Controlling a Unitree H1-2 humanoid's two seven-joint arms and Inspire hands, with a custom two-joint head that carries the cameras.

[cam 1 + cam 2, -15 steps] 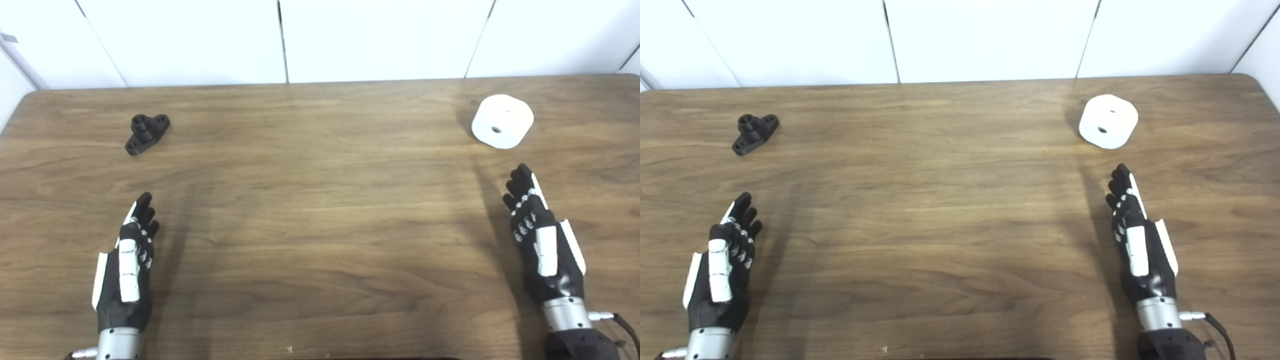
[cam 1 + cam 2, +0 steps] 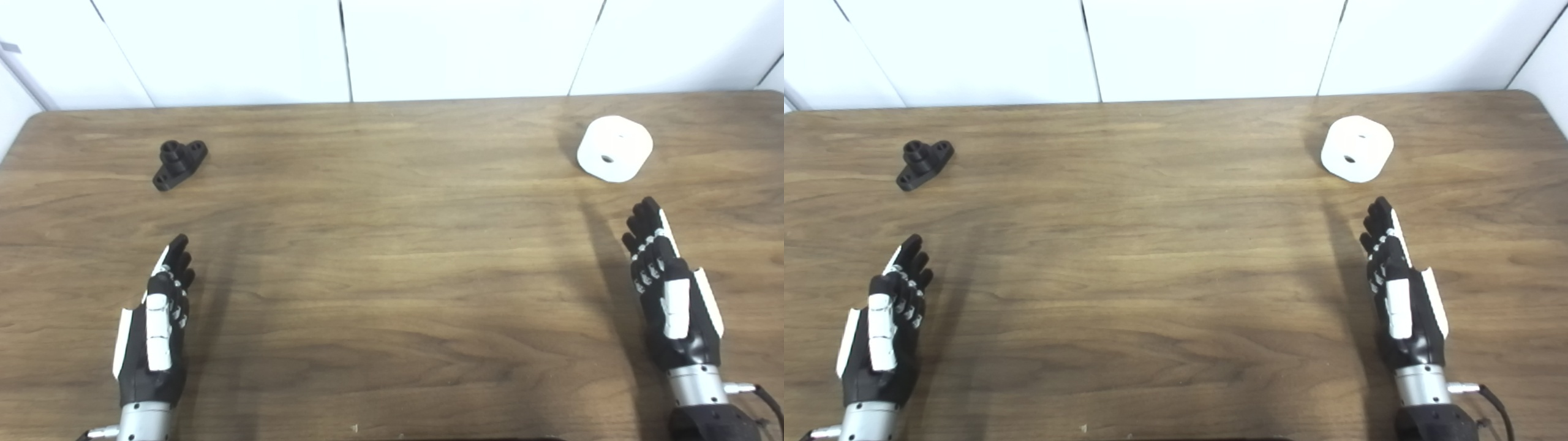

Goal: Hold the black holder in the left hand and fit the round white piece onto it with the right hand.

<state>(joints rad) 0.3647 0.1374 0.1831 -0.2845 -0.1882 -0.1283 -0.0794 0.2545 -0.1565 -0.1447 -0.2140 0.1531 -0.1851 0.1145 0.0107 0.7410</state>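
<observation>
Brown wood-grain table (image 2: 392, 245) carries everything in the left eye view. The black holder (image 2: 179, 164) lies on the far left of the surface, well apart from the left hand (image 2: 156, 331), which sits nearer the front edge, almost directly below the holder in the picture. That hand is released: fingers extended and slightly apart, grasping nothing. The round white piece (image 2: 614, 149) rests on the far right, its centre hole facing the camera. The right hand (image 2: 670, 294) is likewise released, fingers stretched toward the white piece with the fingertips near it but not touching. Bare tabletop lies between each hand and its part; nothing obstructs either path. White wall panels (image 2: 465, 49) stand behind the table's far edge.

The right eye view shows the same layout from a little to the side. The black holder (image 2: 924, 163) lies far left and the left hand (image 2: 882, 334) near the front, apart from it. The round white piece (image 2: 1357, 149) sits just beyond the fingertips of the right hand (image 2: 1402, 300), a strip of bare wood between them. Both hands are empty, fingers straight.
</observation>
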